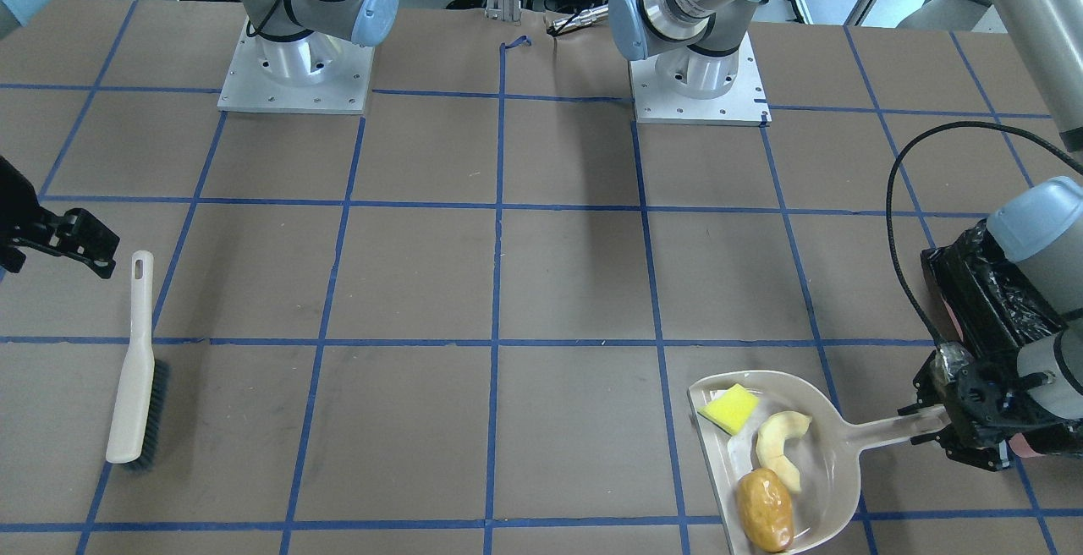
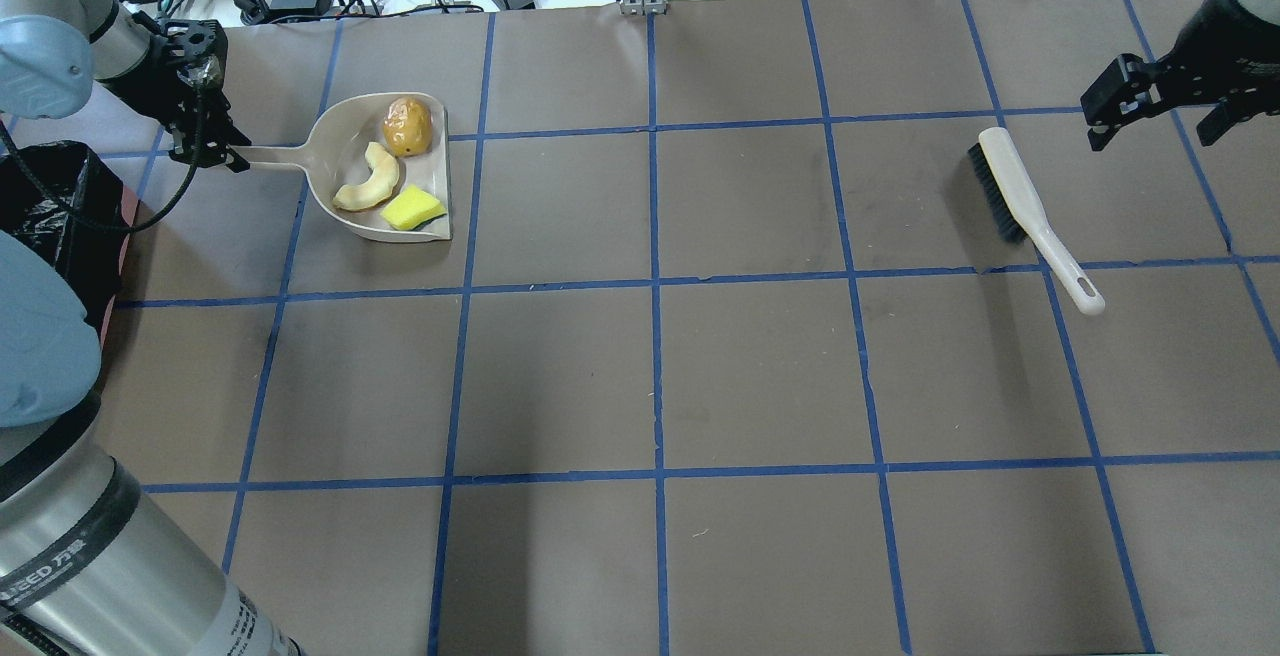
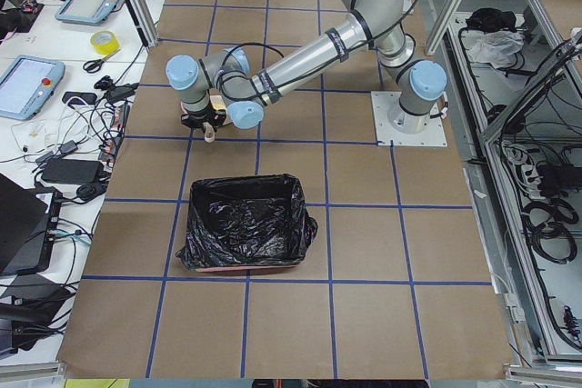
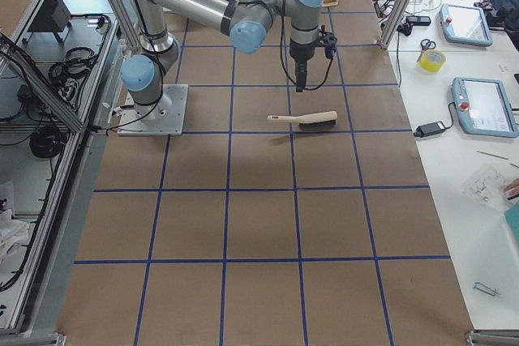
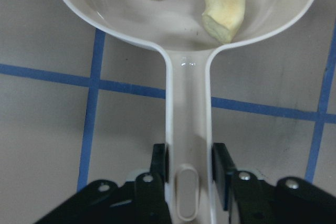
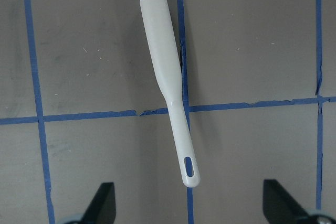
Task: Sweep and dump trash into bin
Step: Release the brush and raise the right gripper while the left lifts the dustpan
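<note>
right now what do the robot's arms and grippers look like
Both arms are silver tubes with pale blue joint caps: left arm, right arm. The left gripper and right gripper are black, two-fingered. A black cable loops at the left wrist.

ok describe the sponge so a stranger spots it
Find the beige plastic dustpan gripped by the left claw. Inside, at a corner of its open lip, lies the yellow-and-green block: the only bright, square-edged item, beside a tan crescent and brown lump.
</note>
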Robot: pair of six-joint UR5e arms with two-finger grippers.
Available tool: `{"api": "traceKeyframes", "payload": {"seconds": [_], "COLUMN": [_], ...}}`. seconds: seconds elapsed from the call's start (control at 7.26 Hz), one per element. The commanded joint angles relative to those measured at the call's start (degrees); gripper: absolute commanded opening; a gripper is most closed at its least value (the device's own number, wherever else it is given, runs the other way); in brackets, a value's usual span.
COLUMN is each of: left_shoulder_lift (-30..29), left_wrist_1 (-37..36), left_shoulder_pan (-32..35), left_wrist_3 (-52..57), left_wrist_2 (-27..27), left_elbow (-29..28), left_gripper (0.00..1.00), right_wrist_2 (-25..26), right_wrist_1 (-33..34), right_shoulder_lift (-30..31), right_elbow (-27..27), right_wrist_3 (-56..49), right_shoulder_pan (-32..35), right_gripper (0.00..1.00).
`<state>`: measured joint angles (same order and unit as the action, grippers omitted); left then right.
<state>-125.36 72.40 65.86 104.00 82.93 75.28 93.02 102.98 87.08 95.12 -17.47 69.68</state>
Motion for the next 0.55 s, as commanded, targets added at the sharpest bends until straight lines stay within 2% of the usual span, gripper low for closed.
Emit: {"api": "traceKeyframes", "payload": {"seconds": [0.0, 0.14, 0.41], "left_shoulder_lift": [-0.7, -0.9, -1.2], "left_wrist_1": [-0.6, -0.6, -0.6], "left_shoulder_pan": [0.3, 0.3, 0.2], "left_wrist_3": [-0.2, -0.3, -0.3], "left_wrist_2": [0.2, 0.2, 0.3], "left_elbow": [0.0, 0.0, -0.2], "left_gripper": [0.52, 0.65, 0.72], "right_wrist_2": [-0.6, -0.6, -0.6], "right_wrist_1": [-0.4, -0.2, -0.1], "right_shoulder_lift": [1.6, 0.7, 0.8], "right_elbow": [-0.4, -0.4, -0.4], "right_wrist_3": [5.2, 5.8, 6.7], "right_shoulder_pan": [0.5, 2.5, 3.7], "right_gripper": [1.0, 1.0, 1.0]}}
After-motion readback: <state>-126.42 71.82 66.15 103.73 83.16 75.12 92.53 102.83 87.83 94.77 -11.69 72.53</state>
